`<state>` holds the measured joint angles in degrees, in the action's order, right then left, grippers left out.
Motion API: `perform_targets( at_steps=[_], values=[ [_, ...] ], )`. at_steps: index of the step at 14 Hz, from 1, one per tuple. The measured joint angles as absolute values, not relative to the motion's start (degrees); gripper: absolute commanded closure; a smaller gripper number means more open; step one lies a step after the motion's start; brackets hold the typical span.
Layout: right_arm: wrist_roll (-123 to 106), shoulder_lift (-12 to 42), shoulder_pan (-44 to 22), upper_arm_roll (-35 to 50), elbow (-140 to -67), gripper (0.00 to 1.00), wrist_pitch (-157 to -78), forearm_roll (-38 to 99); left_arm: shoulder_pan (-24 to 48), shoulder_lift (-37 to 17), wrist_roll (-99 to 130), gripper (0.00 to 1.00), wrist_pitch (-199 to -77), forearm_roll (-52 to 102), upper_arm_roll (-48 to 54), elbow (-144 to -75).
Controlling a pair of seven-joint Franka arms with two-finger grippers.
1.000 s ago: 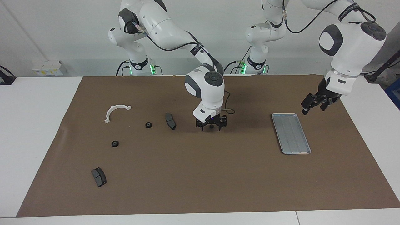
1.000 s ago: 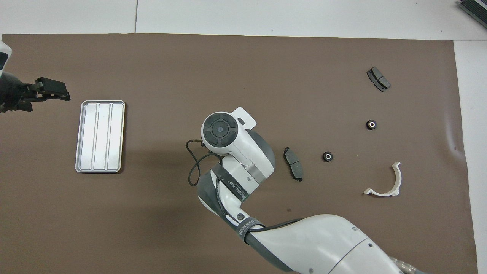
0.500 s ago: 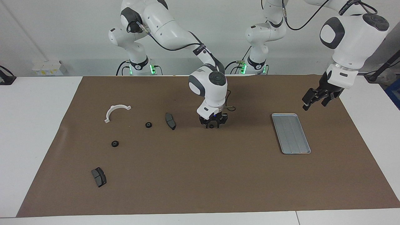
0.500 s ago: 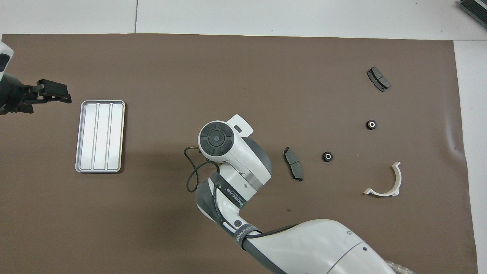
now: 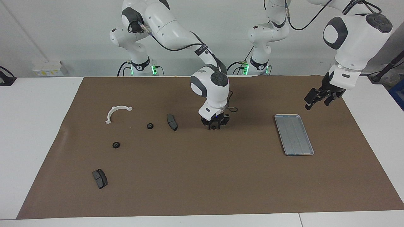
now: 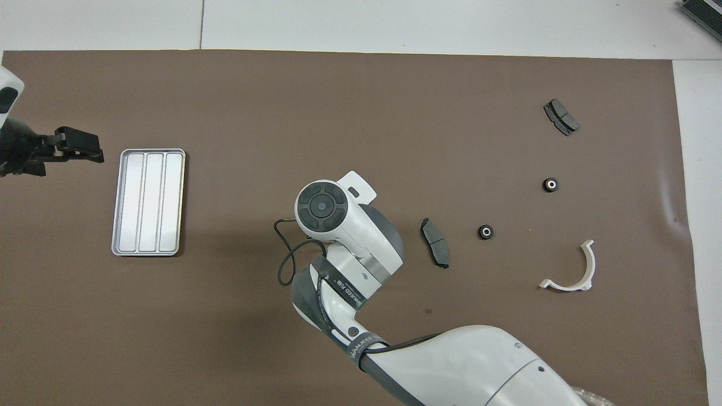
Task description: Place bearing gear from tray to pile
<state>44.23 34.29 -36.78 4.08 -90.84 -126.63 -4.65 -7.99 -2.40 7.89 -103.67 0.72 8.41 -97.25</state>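
Note:
My right gripper [image 5: 214,126] is down at the brown mat near the table's middle, closing on a small black bearing gear [image 5: 214,127]. In the overhead view its own wrist [image 6: 322,204] hides it. The silver tray [image 5: 294,134] lies bare toward the left arm's end, also in the overhead view [image 6: 148,202]. My left gripper [image 5: 316,100] hangs open and empty over the mat beside the tray. The pile lies toward the right arm's end: a white half-ring bracket [image 5: 114,109], two dark brake pads [image 5: 172,122] [image 5: 100,178] and two more bearing gears [image 5: 150,126] [image 5: 116,145].
The brown mat [image 5: 202,176] covers most of the white table. A thin black cable [image 6: 285,265] loops from my right wrist over the mat.
My right gripper has turned and its fingers have drawn in around the bearing gear. My left gripper has moved slightly toward the robots.

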Motion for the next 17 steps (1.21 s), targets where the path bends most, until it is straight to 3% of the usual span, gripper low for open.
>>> perform_targets(
  at_steps=[4, 8, 17],
  values=[
    [44.33, 34.21, -36.61, 3.95, -90.83, 0.99, -127.0, -4.65, -7.98, -2.22, 4.2, 0.0, -103.43, 0.69, 8.45, -97.25],
    [44.08, 33.79, -34.47, 2.93, -90.66, 1.0, -128.6, -4.81, -7.98, -2.21, 0.49, 0.0, -103.15, 0.68, 8.48, -97.25],
    [29.1, 29.64, -17.73, 2.55, -92.96, 1.0, -129.76, -4.9, -7.97, -2.17, -0.47, 0.0, -102.91, 0.67, 8.65, -97.25]
  ],
)
